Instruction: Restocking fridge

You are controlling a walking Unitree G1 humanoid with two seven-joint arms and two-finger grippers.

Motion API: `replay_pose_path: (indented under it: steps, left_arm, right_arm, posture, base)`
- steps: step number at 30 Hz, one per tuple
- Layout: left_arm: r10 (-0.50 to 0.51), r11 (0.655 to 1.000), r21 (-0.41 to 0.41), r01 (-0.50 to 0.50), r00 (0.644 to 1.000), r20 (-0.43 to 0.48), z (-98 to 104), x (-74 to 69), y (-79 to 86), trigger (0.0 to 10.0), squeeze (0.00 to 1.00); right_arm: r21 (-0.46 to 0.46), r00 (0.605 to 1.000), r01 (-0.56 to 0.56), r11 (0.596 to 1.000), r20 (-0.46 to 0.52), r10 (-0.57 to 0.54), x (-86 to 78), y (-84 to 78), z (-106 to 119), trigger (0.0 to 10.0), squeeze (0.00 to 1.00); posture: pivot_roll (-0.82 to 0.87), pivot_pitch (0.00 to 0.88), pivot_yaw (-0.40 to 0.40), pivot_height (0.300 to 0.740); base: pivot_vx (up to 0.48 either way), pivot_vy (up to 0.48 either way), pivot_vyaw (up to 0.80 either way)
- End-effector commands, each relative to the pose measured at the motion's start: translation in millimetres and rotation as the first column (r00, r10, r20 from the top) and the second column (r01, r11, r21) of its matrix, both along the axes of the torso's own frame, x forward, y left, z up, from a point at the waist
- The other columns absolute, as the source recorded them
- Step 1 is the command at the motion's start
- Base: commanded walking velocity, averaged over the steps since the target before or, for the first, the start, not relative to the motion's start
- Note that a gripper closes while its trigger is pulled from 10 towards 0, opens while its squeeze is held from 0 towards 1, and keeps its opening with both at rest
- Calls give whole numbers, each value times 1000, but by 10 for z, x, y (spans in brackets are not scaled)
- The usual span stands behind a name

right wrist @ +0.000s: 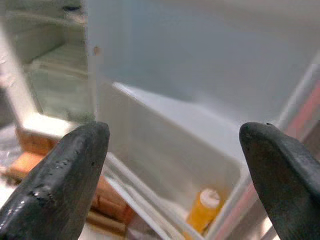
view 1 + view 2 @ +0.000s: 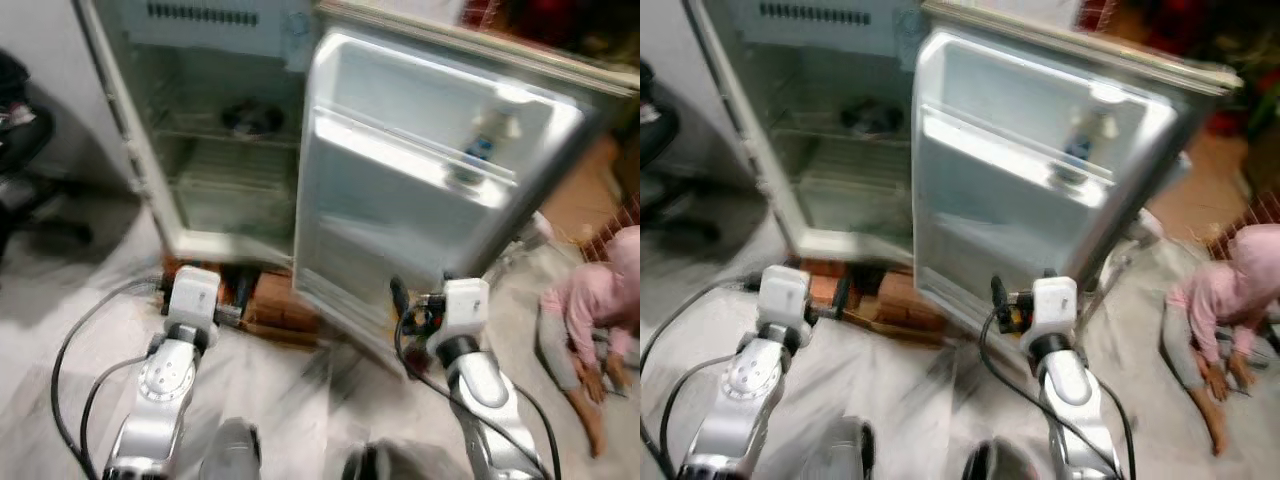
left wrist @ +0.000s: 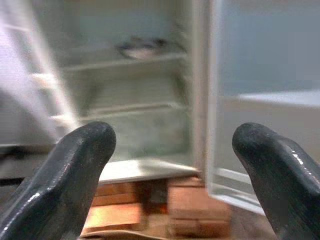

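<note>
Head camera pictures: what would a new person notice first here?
First the fridge with its door swung wide open, standing on bricks. A small bottle stands in the upper door shelf, and an orange bottle lies low in the bottom one. At the robot's right a person in pink crouches on the floor.

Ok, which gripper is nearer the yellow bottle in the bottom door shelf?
Right. The right gripper faces the open door with the yellow bottle just ahead; the left gripper faces the fridge's main compartment.
</note>
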State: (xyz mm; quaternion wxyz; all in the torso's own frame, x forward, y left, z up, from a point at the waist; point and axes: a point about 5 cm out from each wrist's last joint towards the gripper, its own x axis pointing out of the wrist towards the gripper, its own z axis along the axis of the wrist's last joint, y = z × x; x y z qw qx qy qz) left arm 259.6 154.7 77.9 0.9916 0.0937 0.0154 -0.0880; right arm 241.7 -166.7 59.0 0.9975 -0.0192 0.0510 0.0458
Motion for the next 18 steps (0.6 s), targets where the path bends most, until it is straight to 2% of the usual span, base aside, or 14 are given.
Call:
replay_pose_path:
  steps: [1,16,18]
  left_arm:
    - [22,1000,10,-21,999,-47,-123,-94,70,10000,0]
    - [17,1000,-15,-18,999,-27,-91,-71,91,10000,0]
    - [14,1000,-19,-14,1000,-24,-86,-70,86,10000,0]
  right_arm:
    - [-21,999,14,1000,31,-14,77,5,57,10000,0]
    - [-34,995,62,997,85,-59,192,-79,160,10000,0]
    - [-21,994,73,997,86,-70,198,-80,159,10000,0]
  posture:
    - [74,30,-36,740]
    - [72,32,-35,740]
    - [73,31,-36,740]
  base:
    - [0,0,0]
    - [0,0,0]
    - [311,0,0]
